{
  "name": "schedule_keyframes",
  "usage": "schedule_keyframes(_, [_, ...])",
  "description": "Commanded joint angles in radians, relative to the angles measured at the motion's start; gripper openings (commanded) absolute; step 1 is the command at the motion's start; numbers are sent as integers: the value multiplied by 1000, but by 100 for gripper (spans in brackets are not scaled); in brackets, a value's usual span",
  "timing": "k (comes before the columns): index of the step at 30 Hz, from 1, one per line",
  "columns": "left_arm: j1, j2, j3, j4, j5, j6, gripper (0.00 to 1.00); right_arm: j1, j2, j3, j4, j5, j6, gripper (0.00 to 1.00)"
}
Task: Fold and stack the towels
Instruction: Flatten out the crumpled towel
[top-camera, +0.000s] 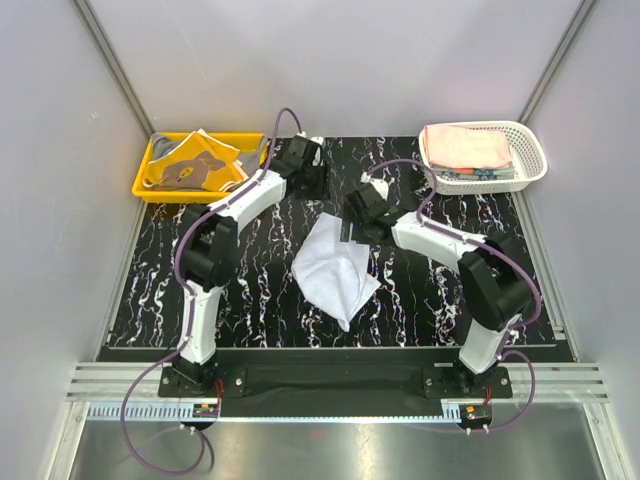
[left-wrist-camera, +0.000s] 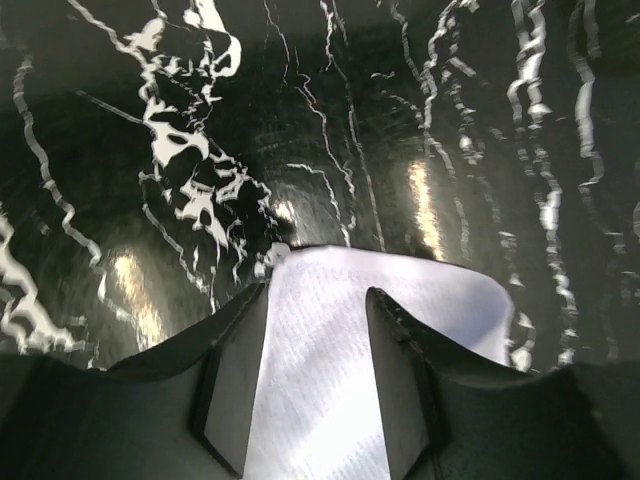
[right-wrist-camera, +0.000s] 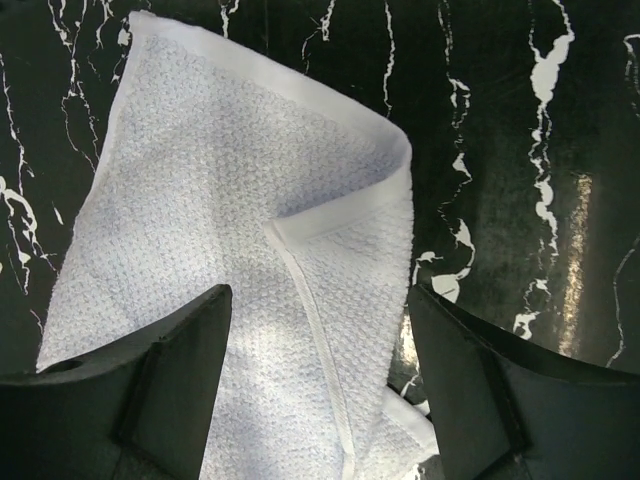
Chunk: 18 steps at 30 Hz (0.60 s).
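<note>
A light blue towel (top-camera: 335, 268) lies crumpled and partly folded over itself in the middle of the black marbled mat. My left gripper (top-camera: 312, 185) hovers behind its far corner, open. In the left wrist view the towel (left-wrist-camera: 455, 300) lies under and between the spread fingers (left-wrist-camera: 232, 380) of that gripper (left-wrist-camera: 318, 292), loose. My right gripper (top-camera: 358, 225) is over the towel's far right corner. In the right wrist view it (right-wrist-camera: 320, 291) stands open just above the towel (right-wrist-camera: 230, 170), straddling a folded-over hem, with nothing gripped.
A yellow tray (top-camera: 145, 182) at the back left holds orange and grey towels (top-camera: 195, 160) in a loose heap. A white lattice basket (top-camera: 532, 160) at the back right holds a folded pink towel (top-camera: 465, 145). Grey walls close in both sides.
</note>
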Motion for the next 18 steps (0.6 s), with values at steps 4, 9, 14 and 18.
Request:
schedule_keyframes(4, [27,137,145,-112,96,125,52,25,52,61,16,34,21,78])
schedule_keyframes(9, [36,175,149,-112,138,137,54,36,87,68,22,40,21,77])
schedule_keyframes(14, [42,200,146,-103,155,136,54,47,115,75,27,49,23,76])
schedule_keyframes(18, [42,218,151,-93,168,133,52,51,130,83,19,62,21,75])
